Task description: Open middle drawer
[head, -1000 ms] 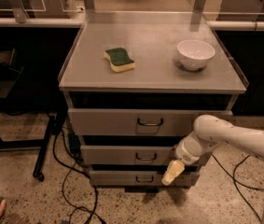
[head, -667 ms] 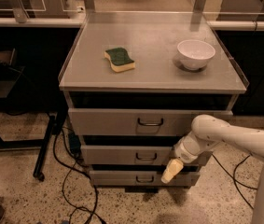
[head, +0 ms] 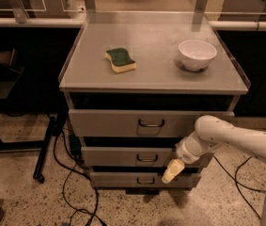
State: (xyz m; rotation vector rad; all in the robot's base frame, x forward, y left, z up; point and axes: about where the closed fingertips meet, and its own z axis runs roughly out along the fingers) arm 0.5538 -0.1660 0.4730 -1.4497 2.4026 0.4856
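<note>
The middle drawer is the mid-sized grey front of three in the metal cabinet, with a small dark wire loop handle. Its tray does not show. The taller top drawer is above it and the smallest drawer is below it. My gripper, with cream-coloured tips, hangs in front of the right part of the cabinet, at the lower edge of the middle drawer front. It is a little right of and below the handle and holds nothing that I can see. My white arm comes in from the right.
On the cabinet top lie a green and yellow sponge and a white bowl. Black cables run over the floor at the lower left. A dark stand leg with a castor is to the left.
The gripper has stayed at almost the same spot in front of the drawers. The drawer fronts have not moved.
</note>
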